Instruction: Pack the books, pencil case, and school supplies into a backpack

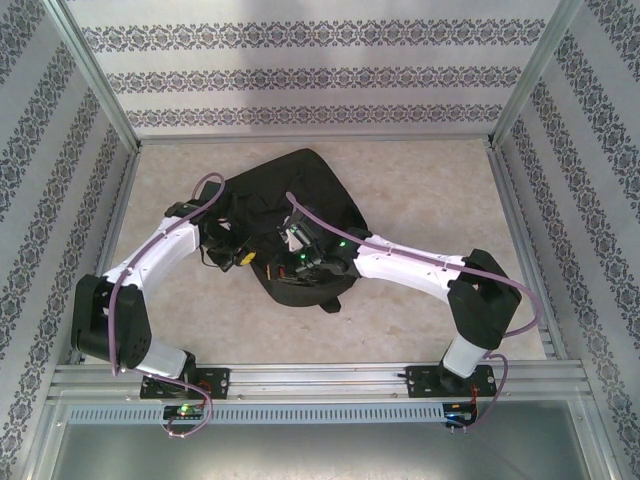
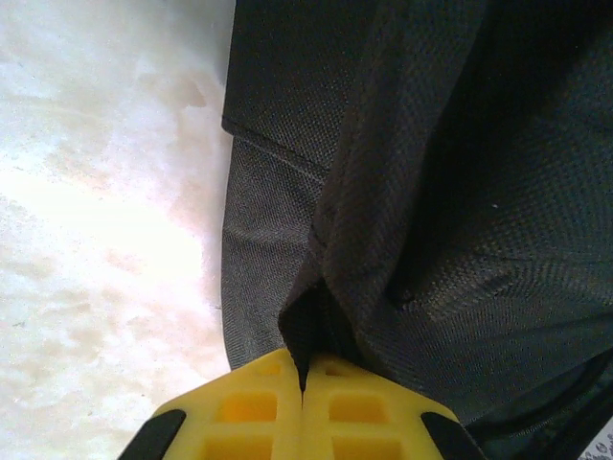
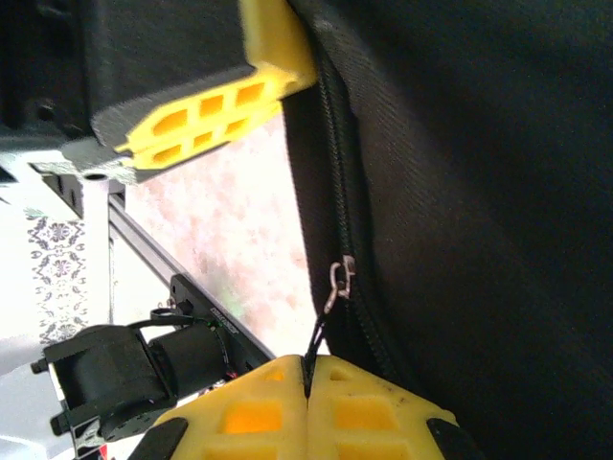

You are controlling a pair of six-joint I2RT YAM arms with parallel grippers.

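At the backpack's (image 1: 300,215) near edge, my left gripper (image 2: 303,372) is pressed together on a fold of its fabric, I judge to brace it. Alongside, my right gripper (image 3: 307,366) pinches the zip pull (image 3: 337,276), likely ready to run the zipper.

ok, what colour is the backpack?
Black backpack, woven texture clearest in the left wrist view.

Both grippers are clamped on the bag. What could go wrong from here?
1. The right gripper pinches only the thin zipper pull; under load it may slip out.
2. The left gripper holds just a fold of the backpack; if that fold slides free, the bag could drag across the table instead of the zipper moving.
3. In the right wrist view the left fingers sit close by; the grippers might collide.
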